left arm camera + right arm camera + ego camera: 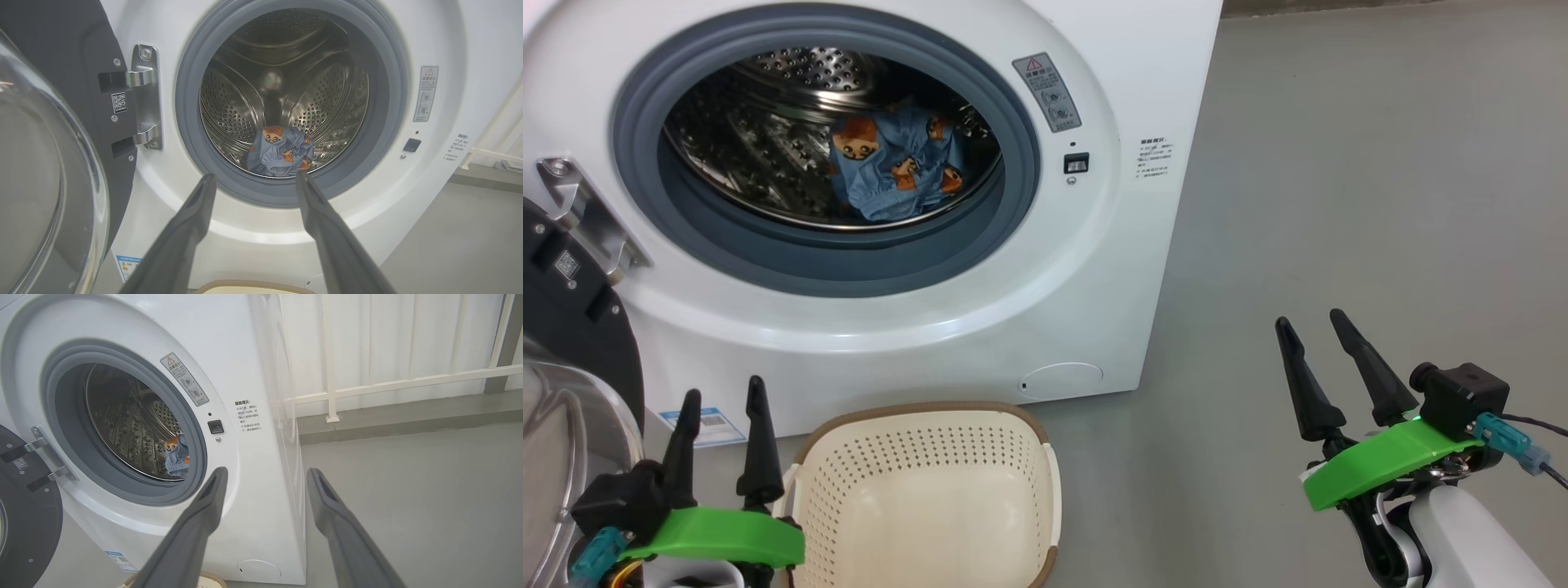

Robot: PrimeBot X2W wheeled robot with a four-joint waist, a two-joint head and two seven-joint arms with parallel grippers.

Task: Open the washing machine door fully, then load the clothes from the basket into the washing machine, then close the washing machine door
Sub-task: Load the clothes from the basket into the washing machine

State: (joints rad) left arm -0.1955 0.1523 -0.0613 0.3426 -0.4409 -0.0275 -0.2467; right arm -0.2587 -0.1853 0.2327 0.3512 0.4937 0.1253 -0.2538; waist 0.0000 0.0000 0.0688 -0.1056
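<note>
The white washing machine (931, 318) stands with its door (572, 343) swung open to the left, glass window bulging toward me. The light blue clothes (894, 167) with brown characters lie inside the steel drum, near its front lip (282, 153) (176, 457). The cream basket (849, 457) sits on the floor below the opening with nothing in it. My left gripper (723, 394) is open at the basket's left rim, close to the door. My right gripper (1313, 320) is open over bare floor to the right of the machine. Both hold nothing.
A steel hinge bracket (145, 98) joins the door to the machine's front. Grey floor (1380, 204) stretches to the right of the machine. A white railing (408, 381) runs along the wall behind it.
</note>
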